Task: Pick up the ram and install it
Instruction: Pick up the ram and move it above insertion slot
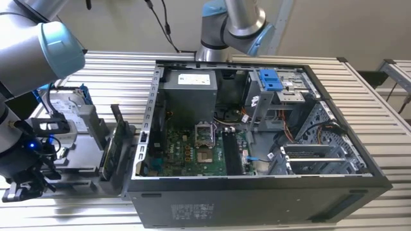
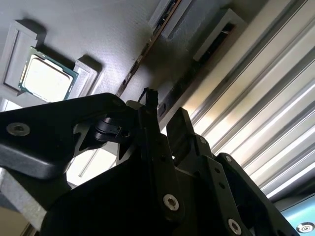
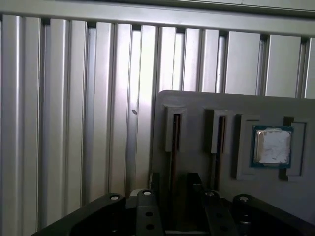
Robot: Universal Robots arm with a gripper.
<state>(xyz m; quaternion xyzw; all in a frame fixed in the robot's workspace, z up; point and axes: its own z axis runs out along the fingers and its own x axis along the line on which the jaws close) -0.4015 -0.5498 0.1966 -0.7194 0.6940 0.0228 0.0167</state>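
Claw: the claw [image 3: 174,186] is released. Its two fingers [image 3: 154,181] stand apart with a gap between them, and nothing shows clamped there.
Ram: the ram [image 3: 174,143] stands on its thin edge in a slot of the grey holder [image 3: 197,101], which rests on the slatted worktop [image 3: 74,98]. It is not yet lifted.
Direction from claw: in the first wrist view the ram lies straight ahead of and below the claw, and the slot's line runs into the gap between the fingers.
Long axis: it runs along the slot, directly away from the claw. One finger therefore stands to each flat side of the stick, across its thickness.
Contact: I cannot tell whether the fingers touch the ram, because the near end of the slot is hidden behind them.
Second wrist view: the ram [image 2: 147,49] shows as a dark strip, slanting up from the fingertips.
Nearer arm: the arm [image 1: 38,53] at the exterior view's left is beside the holder. Another arm [image 1: 231,24] stands behind the open case [image 1: 257,202], well apart.
Count, slots: two, side by side. The far slot [image 3: 220,129] seems to hold a thin edge too, but that is not certain.
Count, chip: one chip [image 3: 272,146], in a recess just beside the slots.
Count, case: one, lying open on the worktop.
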